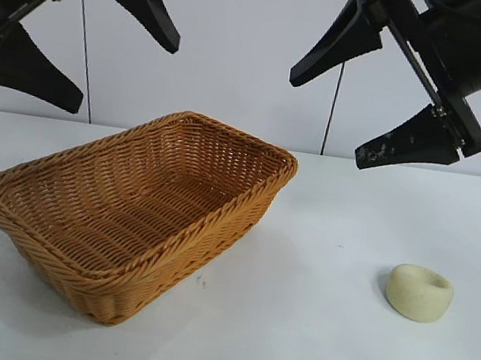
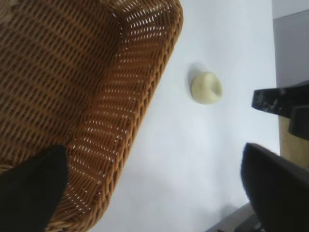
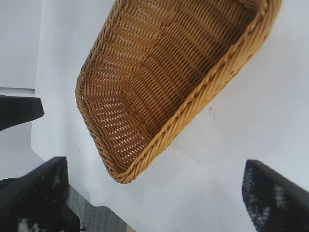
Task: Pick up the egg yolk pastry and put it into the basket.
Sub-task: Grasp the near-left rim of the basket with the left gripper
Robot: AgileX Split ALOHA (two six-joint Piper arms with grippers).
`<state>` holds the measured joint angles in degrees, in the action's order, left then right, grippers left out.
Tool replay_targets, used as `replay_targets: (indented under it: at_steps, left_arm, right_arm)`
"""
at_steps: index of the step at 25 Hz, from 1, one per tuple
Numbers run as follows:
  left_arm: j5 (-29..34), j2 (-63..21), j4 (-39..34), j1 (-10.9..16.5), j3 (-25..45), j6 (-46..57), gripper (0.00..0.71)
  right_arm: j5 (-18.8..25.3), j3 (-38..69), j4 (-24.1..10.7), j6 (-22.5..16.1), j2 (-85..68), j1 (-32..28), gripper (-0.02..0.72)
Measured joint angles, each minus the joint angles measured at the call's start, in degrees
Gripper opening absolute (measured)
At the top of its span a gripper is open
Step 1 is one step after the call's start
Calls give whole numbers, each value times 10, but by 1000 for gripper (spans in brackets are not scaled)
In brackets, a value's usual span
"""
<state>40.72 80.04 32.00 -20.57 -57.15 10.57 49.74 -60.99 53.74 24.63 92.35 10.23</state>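
The egg yolk pastry [image 1: 419, 292], a small pale cream puck with a dimpled top, lies on the white table at the front right; it also shows in the left wrist view [image 2: 206, 87]. The orange-tan wicker basket [image 1: 246, 203] stands at the left centre, empty, and shows in the left wrist view [image 2: 145, 96] and the right wrist view [image 3: 203, 96]. My right gripper [image 1: 329, 112] hangs open and empty high above the table, up and left of the pastry. My left gripper [image 1: 126, 72] hangs open and empty high above the basket's left end.
The white table [image 1: 309, 331] spreads around basket and pastry, with a pale wall behind. Thin dark cables [image 1: 332, 112] hang down the wall. The table's edge and grey floor show in the right wrist view [image 3: 96, 220].
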Motion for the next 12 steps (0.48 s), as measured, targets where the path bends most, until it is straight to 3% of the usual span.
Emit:
replay_targets:
  at_steps: [5, 12]
  left_arm:
    - [1, -12, -112, -32, 18, 194, 695]
    - [10, -12, -220, -36, 19, 417, 695]
  right_arm:
    - [0, 0, 0, 0, 0, 0, 695]
    - [0, 0, 0, 0, 0, 0, 695]
